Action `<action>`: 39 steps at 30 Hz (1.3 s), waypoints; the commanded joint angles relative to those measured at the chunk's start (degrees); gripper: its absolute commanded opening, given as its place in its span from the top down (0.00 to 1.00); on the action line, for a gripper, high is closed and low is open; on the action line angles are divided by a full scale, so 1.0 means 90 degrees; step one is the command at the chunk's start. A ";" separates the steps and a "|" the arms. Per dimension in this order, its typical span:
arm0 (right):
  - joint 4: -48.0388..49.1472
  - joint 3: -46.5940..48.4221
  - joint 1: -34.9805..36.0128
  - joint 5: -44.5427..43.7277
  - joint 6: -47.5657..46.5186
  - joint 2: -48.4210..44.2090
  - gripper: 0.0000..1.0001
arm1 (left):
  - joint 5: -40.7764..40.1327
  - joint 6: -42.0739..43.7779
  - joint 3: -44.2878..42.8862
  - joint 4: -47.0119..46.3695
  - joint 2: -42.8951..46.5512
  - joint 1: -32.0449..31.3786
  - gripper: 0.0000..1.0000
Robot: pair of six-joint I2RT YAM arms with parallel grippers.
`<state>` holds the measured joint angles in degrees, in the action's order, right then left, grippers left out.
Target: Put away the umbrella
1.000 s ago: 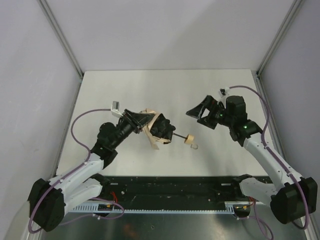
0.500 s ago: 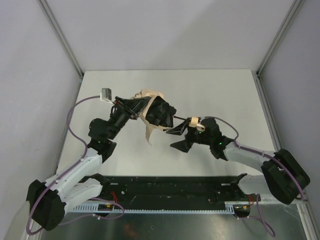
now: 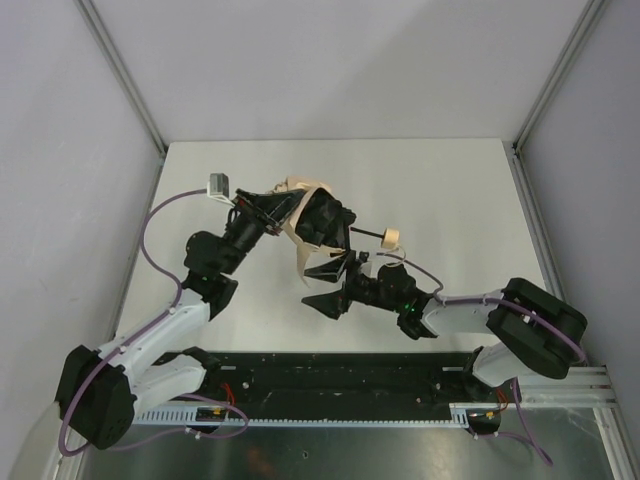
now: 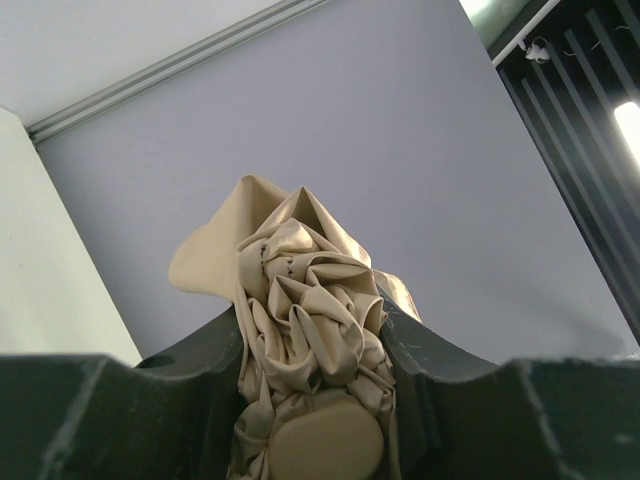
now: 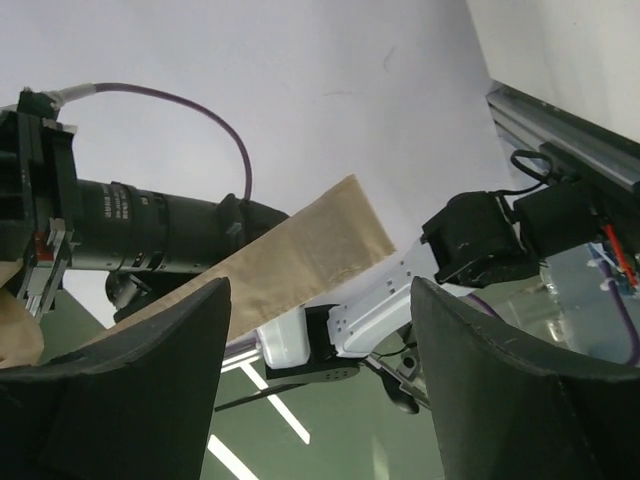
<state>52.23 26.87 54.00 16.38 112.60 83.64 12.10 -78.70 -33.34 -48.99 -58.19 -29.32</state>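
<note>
Left gripper (image 3: 302, 193): clenched on the bunched beige canopy of the umbrella (image 4: 305, 330). The wrist view shows the folds squeezed between both jaws. The grip sits on the fabric, probably so the bundle stays gathered rather than springing open.

Umbrella position: lifted off the table (image 3: 440, 190), left of centre, lying roughly level with its canopy end in the left jaws.

Loose flap (image 3: 300, 262): a tan strip hangs from the bundle toward the near edge. It is not yet wrapped in with the folds.

Shaft (image 3: 366, 234): a thin black rod runs right from the canopy and looks partly extended, so the umbrella appears not fully collapsed.

Handle (image 3: 390, 237): a pale wooden knob at the right end of the shaft, touching nothing.

Right gripper (image 3: 326, 287): released, jaws spread, gripping nothing. It is just near of the bundle with its fingers (image 5: 130, 380) aimed left. From its own camera the tan strip shows in the gap beyond the jaws. It seems placed to catch that flap.

Step in hand: likely tidying the fabric while the left arm steadies the bundle.

Risk: the flap is limp and could slide out of a shallow pinch.
</note>
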 commanded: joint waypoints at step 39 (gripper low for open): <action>0.2132 0.0591 -0.2346 0.2190 -0.5177 -0.1216 1.00 | 0.0008 0.0232 0.0286 0.6171 0.0938 -0.0295 1.00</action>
<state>72.38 28.47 31.48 33.43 75.66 77.93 14.13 -79.05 -27.62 -0.62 -48.40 -31.46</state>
